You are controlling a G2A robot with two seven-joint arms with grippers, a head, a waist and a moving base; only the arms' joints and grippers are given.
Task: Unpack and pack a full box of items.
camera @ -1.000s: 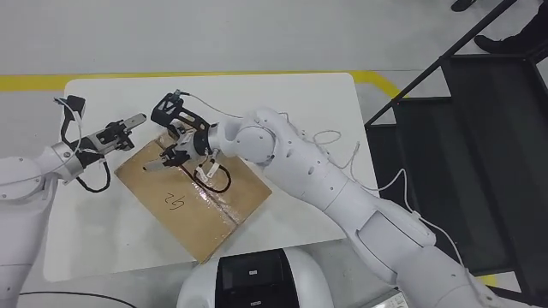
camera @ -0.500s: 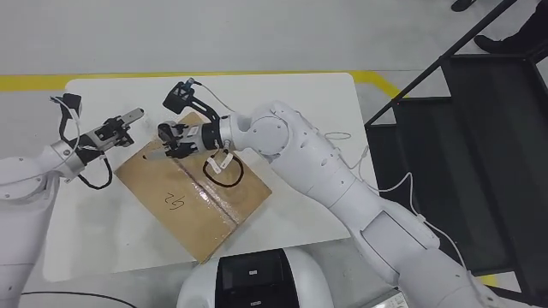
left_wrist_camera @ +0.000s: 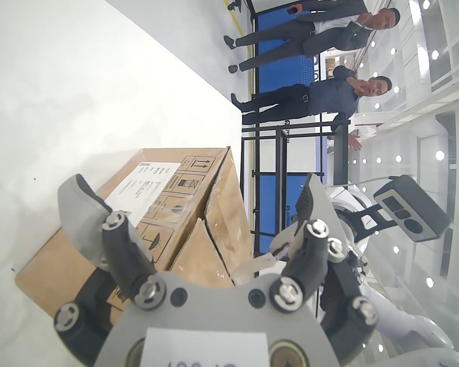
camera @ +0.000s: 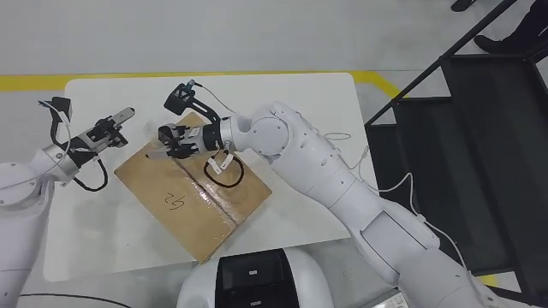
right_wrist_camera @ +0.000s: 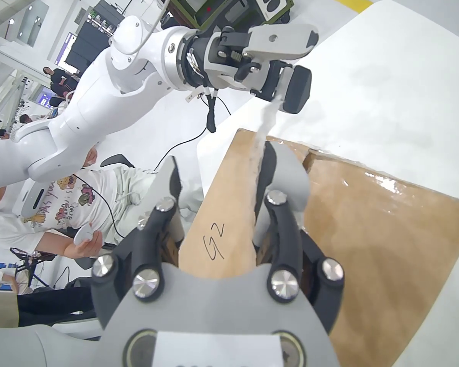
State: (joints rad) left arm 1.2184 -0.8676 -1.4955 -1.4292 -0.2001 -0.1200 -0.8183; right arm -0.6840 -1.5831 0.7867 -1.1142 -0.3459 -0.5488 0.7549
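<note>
A brown cardboard box (camera: 197,192), marked on top and sealed with clear tape, lies askew on the white table (camera: 282,103). My right gripper (camera: 171,144) hovers open over the box's far left corner, and its fingers (right_wrist_camera: 283,169) straddle the top seam (right_wrist_camera: 252,192). My left gripper (camera: 120,122) is open beside that same corner, a little off the box (left_wrist_camera: 168,200). A strip of clear tape (right_wrist_camera: 267,120) runs from the box edge up to one left finger (right_wrist_camera: 296,89). The tape end (left_wrist_camera: 252,265) hangs by that finger in the left wrist view.
A black metal stair frame (camera: 445,94) stands to the right of the table. A black cable loop (camera: 224,171) from the right arm rests on the box top. Bare table lies behind the box and along the left edge.
My left gripper has drifted only slightly leftward, still beside the box corner. The right gripper shifted toward the far left corner and has held there for the last half second.
</note>
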